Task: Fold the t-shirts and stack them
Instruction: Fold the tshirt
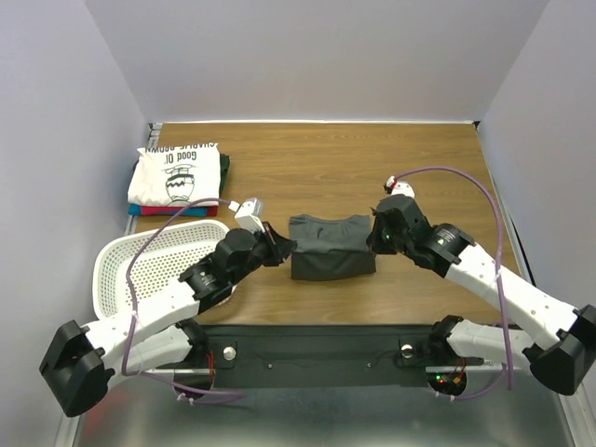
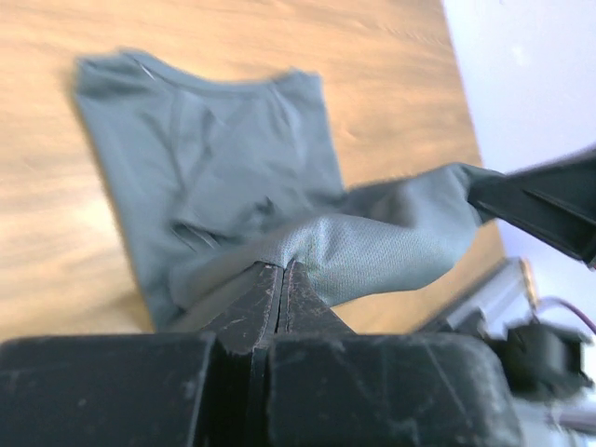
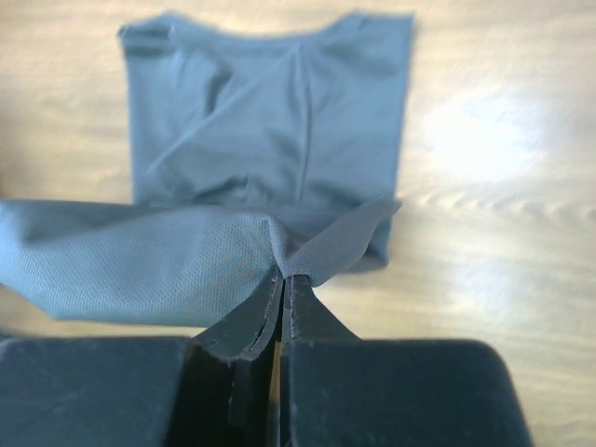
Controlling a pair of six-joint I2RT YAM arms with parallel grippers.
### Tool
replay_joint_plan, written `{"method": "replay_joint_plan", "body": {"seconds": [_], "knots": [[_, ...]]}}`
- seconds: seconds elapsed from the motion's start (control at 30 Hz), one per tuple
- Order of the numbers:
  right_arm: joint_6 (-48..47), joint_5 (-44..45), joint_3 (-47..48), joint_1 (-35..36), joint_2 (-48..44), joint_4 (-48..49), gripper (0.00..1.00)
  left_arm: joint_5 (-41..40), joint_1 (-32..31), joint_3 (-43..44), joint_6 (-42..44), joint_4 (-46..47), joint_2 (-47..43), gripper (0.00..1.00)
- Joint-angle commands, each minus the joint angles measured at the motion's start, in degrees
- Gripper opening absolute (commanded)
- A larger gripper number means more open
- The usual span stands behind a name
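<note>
Wide brown wooden bench (image 1: 307, 158), arms working over its middle. White perforated plastic basket (image 1: 149, 256) sits near left, beside the left arm. Far left corner: a stack of folded tees topped by the white t-shirt with dark printed graphic and lettering (image 1: 179, 172); red, blue and dark green edges show under it. Plain dark charcoal-grey t-shirt (image 1: 331, 247) lies mid-bench, well apart from the stack, already narrowed to a rectangle with the collar at the far side. Left end effector (image 2: 281, 279) is pressed together on the near left corner of that grey cloth; right end effector (image 3: 284, 279) is pinched on the near right corner. Both wrist views show the near edge raised off the wood and sagging in a band between the two grips, with the collar half flat on the bench. My read: light, limp knit, no stiffness, so it droops wherever unsupported and creases where it lands. Not fragile, and the weave looks grippy enough not to slide out. The edge corners seem the right hold, provided all layers are caught; I'd keep mild tension across the span so the fold lands square.
</note>
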Motion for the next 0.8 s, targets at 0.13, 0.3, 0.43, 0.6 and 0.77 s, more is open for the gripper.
{"method": "replay_joint_plan", "body": {"seconds": [0.13,0.3,0.43,0.6,0.77], "knots": [[-5.49,11.81,4.58,-0.18,7.09,7.99,0.0,4.14,7.51,3.41,6.09,11.31,6.38,0.0],[-8.91,11.46,6.07,-2.73,11.4,11.85,0.0,10.36,9.62,6.91,9.68,14.92,13.92,0.0],[-10.59,9.35,6.26,-6.5,14.91,15.1,0.0,11.52,11.03,9.82,11.71,16.06,19.39,0.0],[-12.87,5.75,6.17,-10.29,18.87,18.98,0.0,12.92,13.49,11.75,13.03,18.7,25.97,0.0],[-14.72,3.64,6.78,-12.92,25.11,23.46,0.0,15.21,15.43,14.22,13.82,20.89,32.57,0.0]]}}
